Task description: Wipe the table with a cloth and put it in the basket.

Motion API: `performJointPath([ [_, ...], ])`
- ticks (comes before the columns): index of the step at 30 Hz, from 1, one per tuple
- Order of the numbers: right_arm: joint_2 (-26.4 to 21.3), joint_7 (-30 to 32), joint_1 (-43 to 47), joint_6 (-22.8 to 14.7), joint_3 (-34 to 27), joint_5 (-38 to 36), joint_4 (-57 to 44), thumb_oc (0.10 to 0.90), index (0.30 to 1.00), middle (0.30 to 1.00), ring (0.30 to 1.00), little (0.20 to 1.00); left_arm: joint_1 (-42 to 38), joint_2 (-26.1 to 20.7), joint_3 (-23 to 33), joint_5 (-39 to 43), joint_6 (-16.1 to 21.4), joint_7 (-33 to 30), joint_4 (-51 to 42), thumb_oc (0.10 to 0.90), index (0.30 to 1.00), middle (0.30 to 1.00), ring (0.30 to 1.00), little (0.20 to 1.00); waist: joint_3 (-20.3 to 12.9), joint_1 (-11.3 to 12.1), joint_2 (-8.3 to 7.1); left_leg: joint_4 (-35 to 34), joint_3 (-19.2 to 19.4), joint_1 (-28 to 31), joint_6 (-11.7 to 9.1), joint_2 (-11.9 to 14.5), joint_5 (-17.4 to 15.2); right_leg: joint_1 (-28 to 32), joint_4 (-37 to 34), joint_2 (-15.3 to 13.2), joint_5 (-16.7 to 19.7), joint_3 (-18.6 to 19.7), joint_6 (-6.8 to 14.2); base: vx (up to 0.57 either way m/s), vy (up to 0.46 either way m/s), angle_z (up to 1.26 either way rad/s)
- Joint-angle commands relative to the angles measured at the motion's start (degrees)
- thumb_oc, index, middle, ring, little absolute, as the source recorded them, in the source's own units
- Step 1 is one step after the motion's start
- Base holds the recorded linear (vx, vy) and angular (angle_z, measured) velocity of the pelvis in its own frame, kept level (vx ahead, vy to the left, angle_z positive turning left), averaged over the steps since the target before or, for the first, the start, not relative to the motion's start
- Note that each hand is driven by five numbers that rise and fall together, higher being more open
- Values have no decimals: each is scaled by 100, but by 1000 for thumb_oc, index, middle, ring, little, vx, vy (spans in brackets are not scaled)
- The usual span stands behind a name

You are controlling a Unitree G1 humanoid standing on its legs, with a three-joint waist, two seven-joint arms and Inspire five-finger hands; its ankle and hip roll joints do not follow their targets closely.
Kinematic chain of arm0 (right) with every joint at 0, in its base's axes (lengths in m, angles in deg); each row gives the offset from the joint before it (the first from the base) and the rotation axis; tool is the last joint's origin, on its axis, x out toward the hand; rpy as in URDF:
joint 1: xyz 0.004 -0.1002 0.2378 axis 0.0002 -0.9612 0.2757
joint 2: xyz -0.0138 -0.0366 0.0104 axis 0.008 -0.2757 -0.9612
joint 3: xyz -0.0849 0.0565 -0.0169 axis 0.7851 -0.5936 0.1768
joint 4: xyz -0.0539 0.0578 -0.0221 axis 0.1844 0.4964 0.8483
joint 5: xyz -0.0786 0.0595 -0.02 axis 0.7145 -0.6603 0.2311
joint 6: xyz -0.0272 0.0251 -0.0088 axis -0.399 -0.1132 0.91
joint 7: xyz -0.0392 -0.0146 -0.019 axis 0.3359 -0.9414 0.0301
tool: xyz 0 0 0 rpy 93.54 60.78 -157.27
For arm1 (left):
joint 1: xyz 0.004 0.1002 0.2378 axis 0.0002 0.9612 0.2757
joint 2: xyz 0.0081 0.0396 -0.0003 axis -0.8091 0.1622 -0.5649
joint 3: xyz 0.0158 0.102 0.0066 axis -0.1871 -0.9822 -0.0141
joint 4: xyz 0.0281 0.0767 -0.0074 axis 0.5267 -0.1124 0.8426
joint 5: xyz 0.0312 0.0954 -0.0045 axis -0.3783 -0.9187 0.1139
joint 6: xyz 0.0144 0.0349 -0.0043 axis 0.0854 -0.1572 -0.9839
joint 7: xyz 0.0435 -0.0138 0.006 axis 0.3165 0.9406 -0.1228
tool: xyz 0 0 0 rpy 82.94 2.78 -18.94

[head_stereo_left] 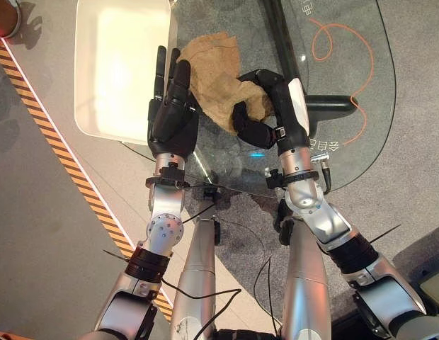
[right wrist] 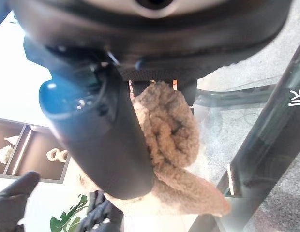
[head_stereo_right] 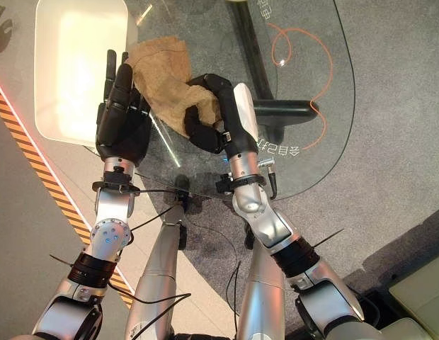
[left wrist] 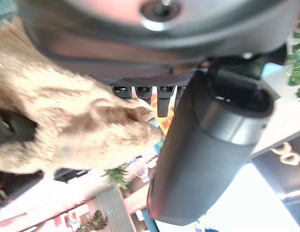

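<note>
A tan fuzzy cloth [head_stereo_left: 218, 74] is held bunched above the glass table [head_stereo_left: 347, 78], near its left edge. My right hand [head_stereo_left: 265, 106] has its fingers curled round the cloth's near end; the right wrist view shows a fold of the cloth [right wrist: 169, 125] pinched beside the thumb. My left hand [head_stereo_left: 173, 106] hovers with straight fingers just left of the cloth, its fingertips at the cloth's edge. The white basket [head_stereo_left: 88, 85] stands on the left part of the table, beyond the left hand.
An orange cord [head_stereo_left: 340, 42] loops under the glass at the right. A dark table leg and foot [head_stereo_left: 326, 105] show through the top. A yellow-and-black striped line [head_stereo_left: 56, 142] runs across the grey floor on the left.
</note>
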Motion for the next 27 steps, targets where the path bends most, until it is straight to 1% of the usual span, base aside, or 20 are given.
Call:
performJointPath([
  [1,150,-146,469,-650,-121,325,-1186,100,300,300,300,200,-617,-78,378,-442,299,165,-884,800,900,900,900,900,-139,-51,-121,785,617,81,682,-554,-949,89,-1206,385,985,-50,-4,0,0,0],
  [6,119,-393,549,-596,-54,344,-1231,100,300,300,300,200,-626,-138,351,-621,25,46,-886,800,900,900,900,900,-139,-34,-109,776,625,86,682,-554,-943,96,-1212,379,984,-63,0,0,0,0],
  [14,52,-674,707,-541,145,341,-1317,100,300,300,300,200,-663,-243,229,-687,-267,8,-799,800,900,900,900,900,-139,-16,-95,772,633,86,678,-558,-934,90,-1214,365,992,-91,0,0,0,0],
  [22,64,-749,889,-546,276,297,-1391,100,300,300,300,200,-709,-343,108,-969,-615,-277,-679,800,900,900,900,900,-139,9,-80,757,626,83,664,-562,-916,103,-1253,361,1009,-107,16,0,0,0],
  [27,59,-718,931,-539,308,323,-1417,100,300,300,300,200,-714,-386,78,-1025,-727,-340,-618,800,900,900,900,900,-139,19,-64,733,632,103,665,-562,-904,117,-1265,355,1016,-118,21,0,0,0],
])
